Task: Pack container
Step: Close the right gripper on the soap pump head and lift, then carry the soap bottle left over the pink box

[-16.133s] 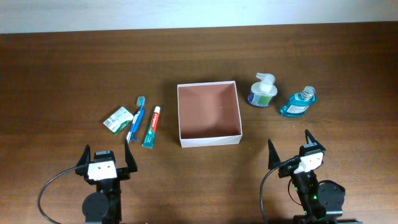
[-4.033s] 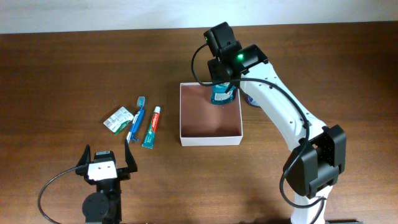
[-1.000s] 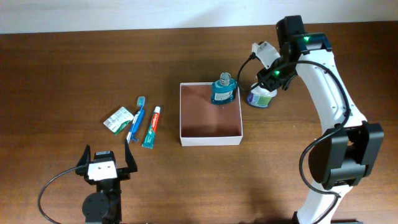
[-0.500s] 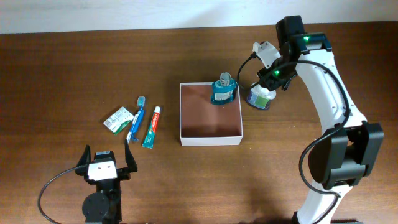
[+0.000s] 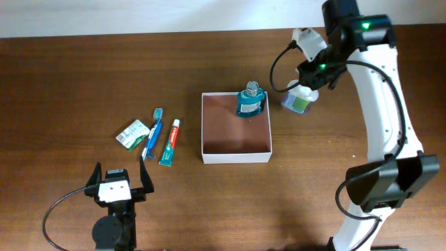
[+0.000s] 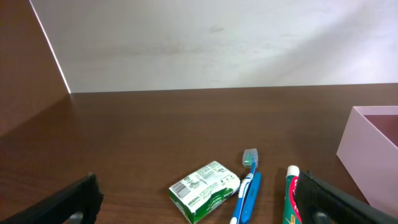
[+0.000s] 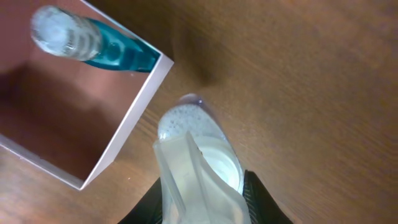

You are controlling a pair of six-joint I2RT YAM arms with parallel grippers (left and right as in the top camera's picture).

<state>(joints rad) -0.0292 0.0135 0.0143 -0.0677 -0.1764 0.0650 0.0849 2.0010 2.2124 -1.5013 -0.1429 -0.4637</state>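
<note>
Between the nearly closed jaws of my right gripper (image 5: pixel 304 85) sits the white pump head of a small clear pump bottle (image 5: pixel 297 102) with a greenish label. I have hold of it, and in the wrist view it appears to hang just clear of the brown wooden table (image 5: pixel 83 70). Just left of it in the overhead frame, at centre, lies the shallow square white-walled container (image 5: pixel 235 158) with its reddish-brown floor. A blue mouthwash bottle (image 5: pixel 250 102) already stands in its upper right corner.

I judge this the carry-over step. Next I must cross the wall and lower onto bare floor without knocking the blue bottle. My right arm stretches from lower right to upper right, wrist bent down. My left gripper (image 5: pixel 120 174), lower left, rests wide open, empty.
</note>
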